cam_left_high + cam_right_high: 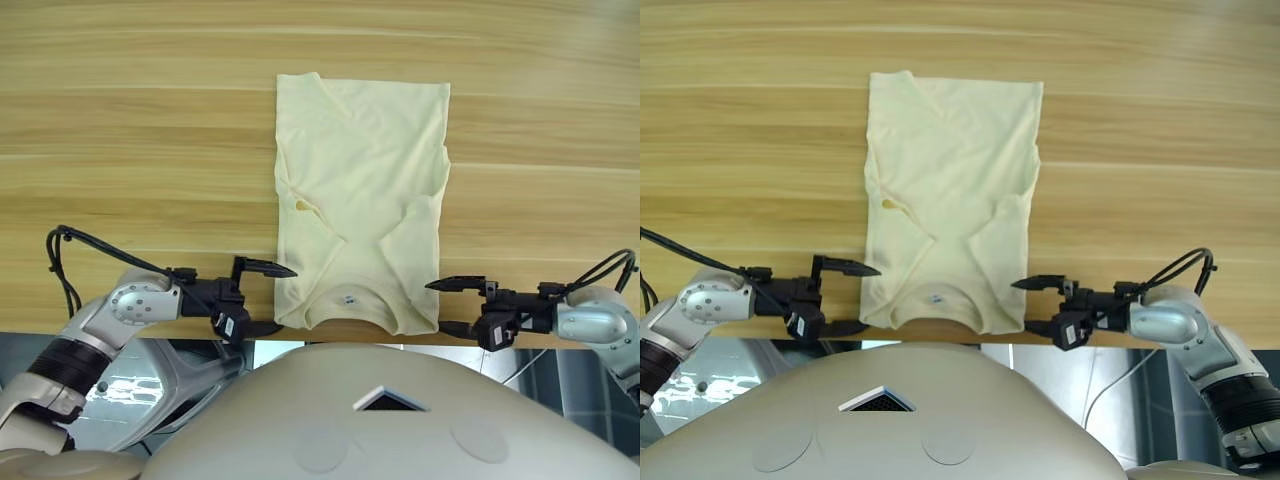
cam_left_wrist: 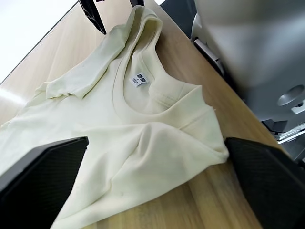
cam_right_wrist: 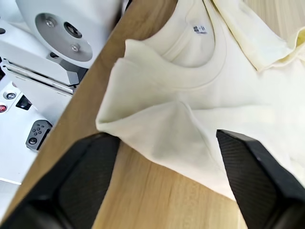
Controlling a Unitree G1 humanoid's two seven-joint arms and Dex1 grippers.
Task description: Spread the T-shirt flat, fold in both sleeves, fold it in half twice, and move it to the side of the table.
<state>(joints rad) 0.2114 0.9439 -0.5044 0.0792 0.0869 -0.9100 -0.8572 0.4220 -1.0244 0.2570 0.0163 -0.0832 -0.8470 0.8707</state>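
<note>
Wooden table [image 1: 120,120] carries the cream T-shirt [image 1: 360,190], sleeves folded in, collar at the near edge. Flanking its shoulder corners, the left gripper [image 1: 286,298] and right gripper [image 1: 436,305] hold their fingers spread, likely poised to pinch for the first half-fold.

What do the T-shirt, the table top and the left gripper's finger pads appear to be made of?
T-shirt: soft knit fabric, probably cotton jersey, matte pale yellow; it creases and drapes in soft folds.
Table top: wood or wood-look laminate, smooth with slight sheen; long grain streaks.
Pads of the left gripper: black, probably rubber or textured plastic; fine cross-hatched surface.
</note>
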